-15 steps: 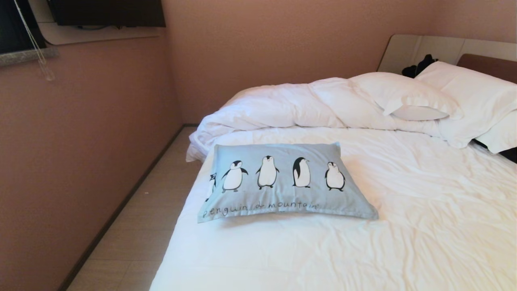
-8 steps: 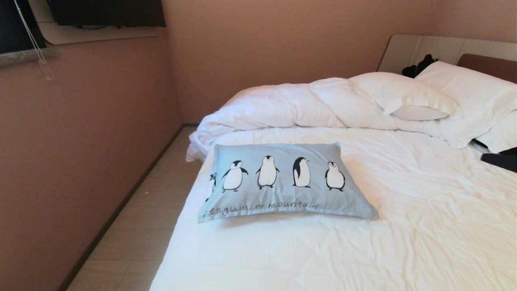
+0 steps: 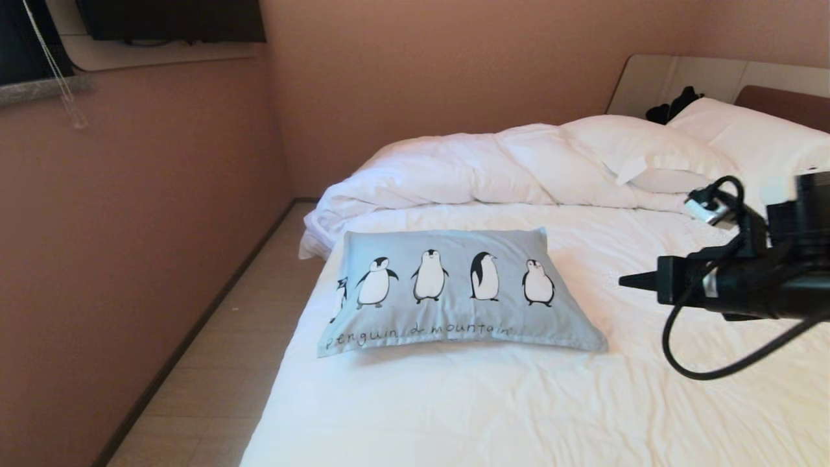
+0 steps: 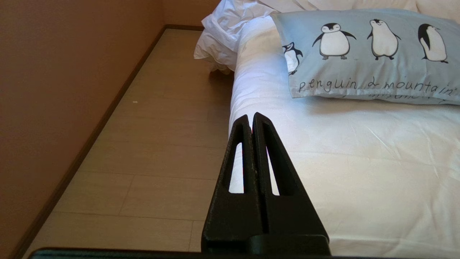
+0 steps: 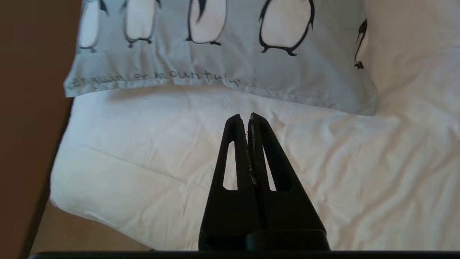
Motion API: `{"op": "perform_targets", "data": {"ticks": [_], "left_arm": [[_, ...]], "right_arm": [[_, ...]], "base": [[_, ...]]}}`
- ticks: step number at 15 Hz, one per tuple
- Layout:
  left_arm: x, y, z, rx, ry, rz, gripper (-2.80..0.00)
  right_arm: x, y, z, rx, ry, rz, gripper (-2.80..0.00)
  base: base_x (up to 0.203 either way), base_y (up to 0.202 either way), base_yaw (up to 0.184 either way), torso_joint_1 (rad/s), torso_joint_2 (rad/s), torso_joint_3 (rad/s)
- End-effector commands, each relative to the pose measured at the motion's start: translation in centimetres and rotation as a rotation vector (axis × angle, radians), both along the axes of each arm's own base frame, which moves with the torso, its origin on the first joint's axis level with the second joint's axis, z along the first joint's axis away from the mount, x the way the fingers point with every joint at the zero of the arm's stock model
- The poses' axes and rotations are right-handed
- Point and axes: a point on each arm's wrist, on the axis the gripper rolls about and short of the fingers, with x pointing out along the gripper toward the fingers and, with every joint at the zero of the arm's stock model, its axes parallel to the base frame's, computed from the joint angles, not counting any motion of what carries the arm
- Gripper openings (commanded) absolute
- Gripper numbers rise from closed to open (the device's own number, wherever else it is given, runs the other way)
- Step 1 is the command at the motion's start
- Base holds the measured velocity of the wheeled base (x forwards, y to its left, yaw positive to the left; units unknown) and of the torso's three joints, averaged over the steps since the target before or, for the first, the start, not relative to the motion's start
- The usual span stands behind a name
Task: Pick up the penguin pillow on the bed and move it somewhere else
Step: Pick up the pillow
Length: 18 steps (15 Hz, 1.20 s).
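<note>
On the bed (image 3: 648,389), the right pincer (image 3: 624,281), pressed together beside the penguin pillow (image 3: 454,292), risks shoving rather than gripping it.

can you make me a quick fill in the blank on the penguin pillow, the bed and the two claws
1. The penguin pillow lies on the white sheet of the ____.
2. The right claw is ____, its fingers pressed together, beside the pillow and not touching it.
3. The pillow shows a row of black-and-white ____ above dark script lettering.
4. The left claw hangs shut over the bed's edge, next to the bare ____.

Missing words: bed; shut; penguins; floor
</note>
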Motion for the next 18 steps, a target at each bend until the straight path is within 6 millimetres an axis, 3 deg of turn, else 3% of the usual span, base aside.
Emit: {"op": "perform_targets", "data": {"ticks": [1, 3, 8, 14, 18], "left_arm": [[0.0, 0.0, -0.1, -0.001, 0.002, 0.001, -2.80], [0.0, 0.0, -0.1, -0.001, 0.004, 0.001, -2.80], [0.0, 0.0, -0.1, -0.001, 0.003, 0.001, -2.80], [0.0, 0.0, -0.1, 0.000, 0.002, 0.000, -2.80], [0.0, 0.0, -0.1, -0.001, 0.002, 0.001, -2.80]], "right_arm": [[4.5, 0.8, -4.0, -0.010, 0.068, -0.003, -2.80], [6.6, 1.1, -4.9, -0.007, 0.076, -0.009, -2.80], [8.1, 2.6, -6.3, -0.024, 0.098, -0.019, -2.80], [12.2, 4.4, -11.2, -0.042, 0.029, -0.036, -2.80], [13.3, 5.1, -10.9, -0.049, -0.008, -0.047, -2.80]], "base": [[0.000, 0.000, 0.000, 0.000, 0.00, 0.000], [0.000, 0.000, 0.000, 0.000, 0.00, 0.000], [0.000, 0.000, 0.000, 0.000, 0.00, 0.000], [0.000, 0.000, 0.000, 0.000, 0.00, 0.000], [0.000, 0.000, 0.000, 0.000, 0.00, 0.000]]}}
